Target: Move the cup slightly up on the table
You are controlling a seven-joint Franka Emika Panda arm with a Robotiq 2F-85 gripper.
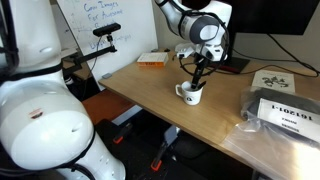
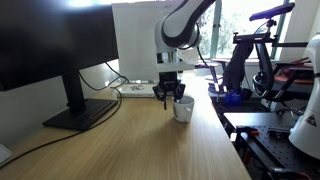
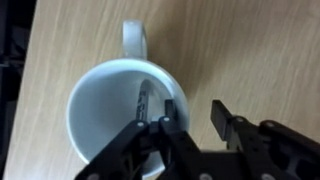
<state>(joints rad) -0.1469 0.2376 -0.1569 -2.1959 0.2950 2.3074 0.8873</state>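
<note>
The white cup (image 3: 100, 120) stands upright on the wooden table (image 3: 260, 50) with its handle pointing away from the gripper, and a thin dark stick (image 3: 143, 100) leans inside it. It shows in both exterior views (image 1: 190, 93) (image 2: 183, 109), near the table's edge (image 1: 140, 85) (image 2: 150, 140). My gripper (image 3: 195, 108) points down over the cup's rim, with one finger inside the cup and the other outside it. A gap remains between the fingers and the wall. The gripper also shows in both exterior views (image 1: 197, 75) (image 2: 170, 97).
A monitor on a stand (image 2: 50, 50) and a cable sit on the table beside the cup. A white book (image 2: 135, 90) lies behind it. A dark bag with a white label (image 1: 285, 115), a printed sheet (image 1: 272, 80) and an orange item (image 1: 150, 62) also lie on the table.
</note>
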